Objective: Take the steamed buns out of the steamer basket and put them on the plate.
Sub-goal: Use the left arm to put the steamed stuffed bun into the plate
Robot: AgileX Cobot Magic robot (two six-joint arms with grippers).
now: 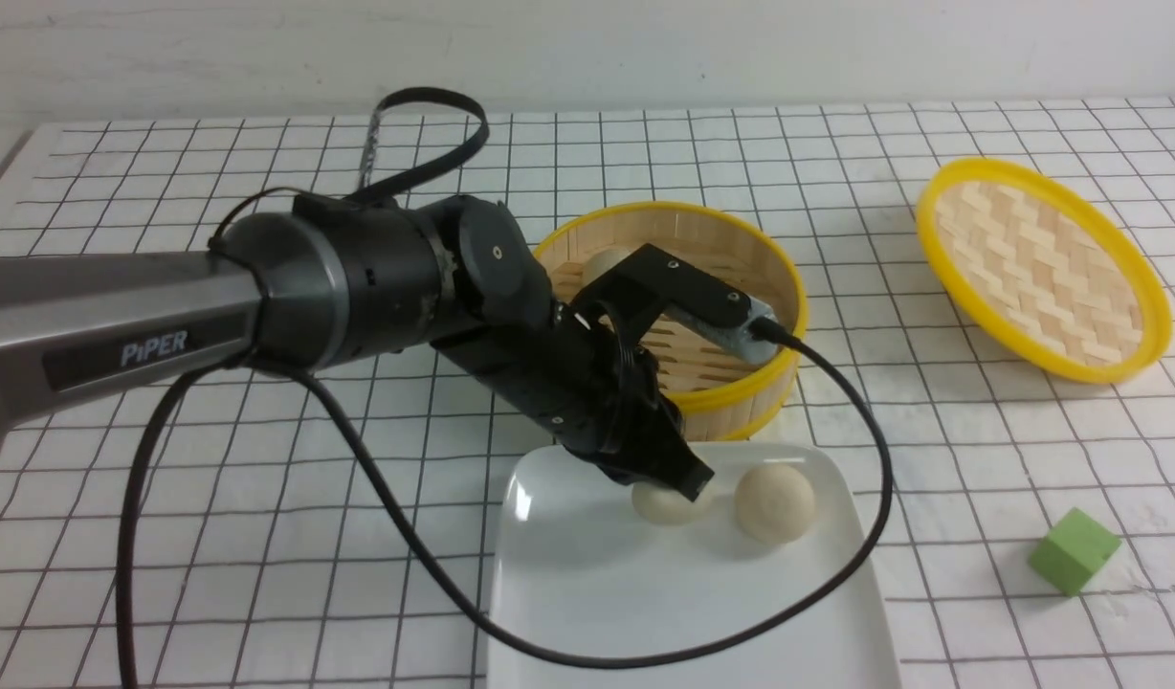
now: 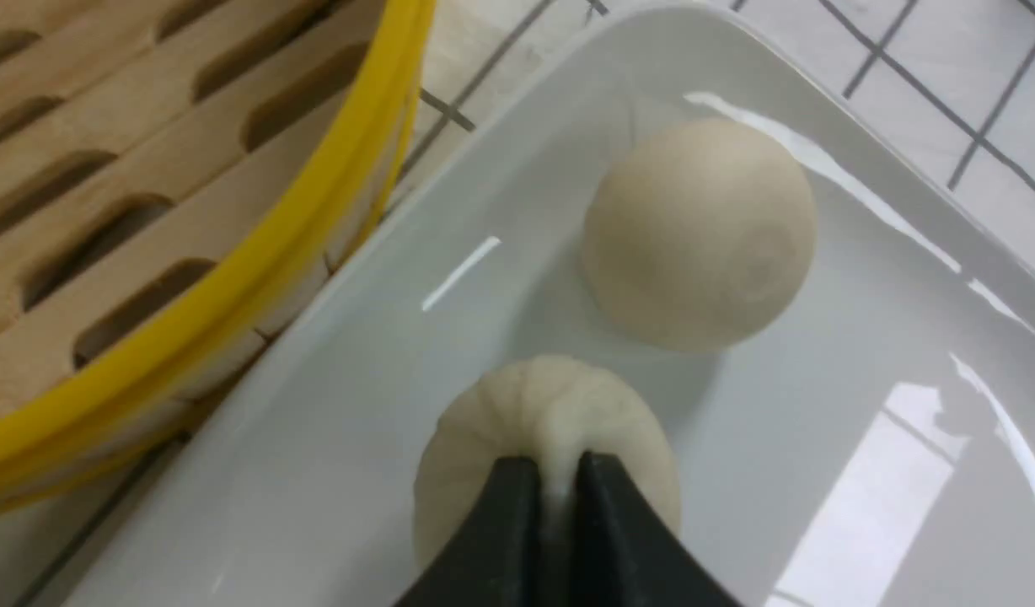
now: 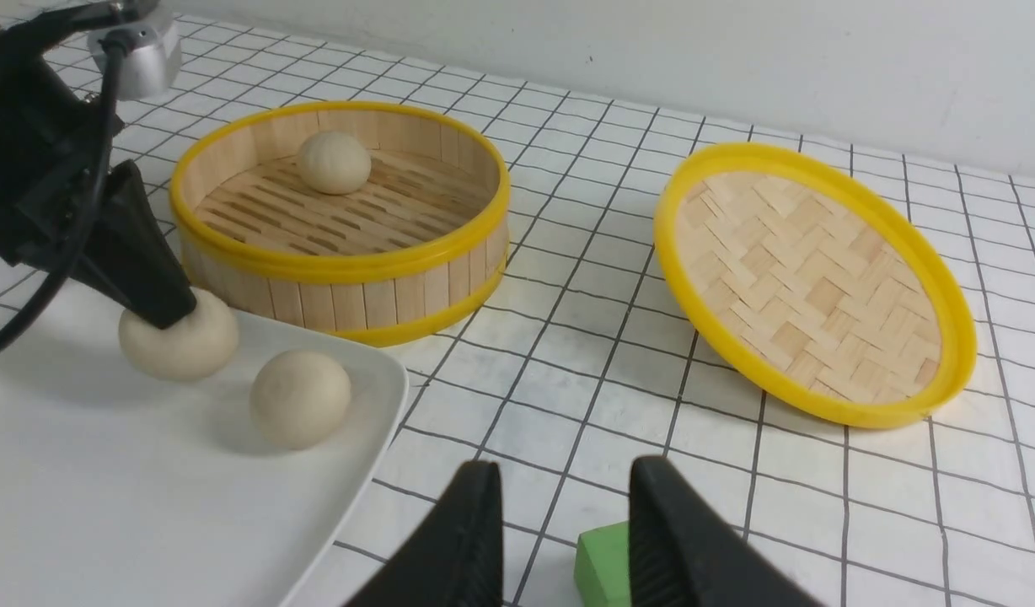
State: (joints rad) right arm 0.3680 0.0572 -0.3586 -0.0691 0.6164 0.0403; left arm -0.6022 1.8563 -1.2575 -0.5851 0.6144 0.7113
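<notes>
The steamed buns (image 1: pixel 775 502) are lying two on the plate (image 1: pixel 597 584), one in the steamer basket (image 3: pixel 340 268). The left tool (image 2: pixel 558 465) is nipping the top of the pleated bun (image 2: pixel 543 405) between nearly closed jaws, seemingly placing it; the right tool (image 3: pixel 564 506) is hovering half-open, empty.

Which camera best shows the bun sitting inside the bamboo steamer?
The right wrist view: the bun sits in full sight on the floor of the steamer basket. In the front view the left arm hides most of it. The left wrist view shows only a piece of the basket, not this bun.
</notes>
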